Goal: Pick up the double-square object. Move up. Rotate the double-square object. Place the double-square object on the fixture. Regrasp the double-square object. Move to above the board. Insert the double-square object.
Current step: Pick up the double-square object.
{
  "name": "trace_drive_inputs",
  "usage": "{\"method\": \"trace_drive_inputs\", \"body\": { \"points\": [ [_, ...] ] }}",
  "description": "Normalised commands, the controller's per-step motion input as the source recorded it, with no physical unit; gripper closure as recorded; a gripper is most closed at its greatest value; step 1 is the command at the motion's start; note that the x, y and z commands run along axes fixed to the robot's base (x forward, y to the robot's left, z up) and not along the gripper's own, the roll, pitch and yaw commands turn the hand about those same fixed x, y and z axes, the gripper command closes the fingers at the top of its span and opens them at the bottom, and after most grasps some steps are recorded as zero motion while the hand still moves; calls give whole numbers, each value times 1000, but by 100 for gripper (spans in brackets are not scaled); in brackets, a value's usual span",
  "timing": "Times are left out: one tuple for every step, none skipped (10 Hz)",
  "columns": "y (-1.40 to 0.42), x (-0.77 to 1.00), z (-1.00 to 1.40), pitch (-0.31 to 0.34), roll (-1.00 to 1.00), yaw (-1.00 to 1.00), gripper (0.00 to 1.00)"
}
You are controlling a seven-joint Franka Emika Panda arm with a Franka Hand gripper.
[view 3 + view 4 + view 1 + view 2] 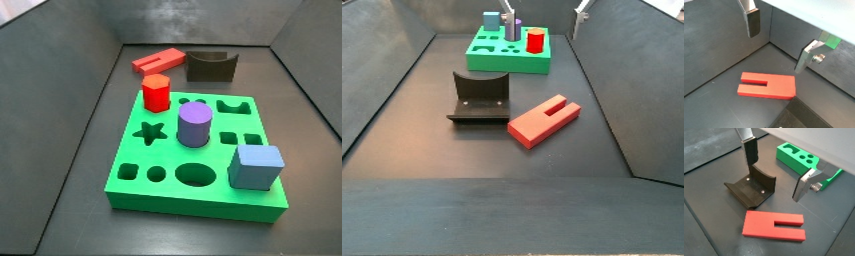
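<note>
The double-square object (773, 226) lies flat on the dark floor, just beside the fixture (751, 189) and touching it at a corner, with the board (509, 51) farther along the enclosure. In both wrist views the tool (777, 42) hangs above the red block, released, its two silver fingers (753, 22) spread wide with nothing between them. The block sits below the gap, offset toward the camera side. In a side view its long axis runs diagonally across the floor (489, 150). Judged from this, the tool must descend and straddle the block's narrow width. No brand, label or writing is legible on any part.
</note>
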Motion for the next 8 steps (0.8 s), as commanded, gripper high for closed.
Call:
{"method": "trace_drive_inputs", "body": {
  "points": [
    [0,0,-120,-73,0,-254,0],
    [0,346,-637,-34,0,-611,0],
    [137,183,-791,0,0,-891,0],
    [134,171,-834,13,-9,-894,0],
    [140,143,-843,1,-31,-869,0],
    [160,146,-820,0,-61,-811,0],
    [160,111,-780,0,-93,-777,0],
    [186,57,-709,-14,-149,-683,0]
  ]
}}
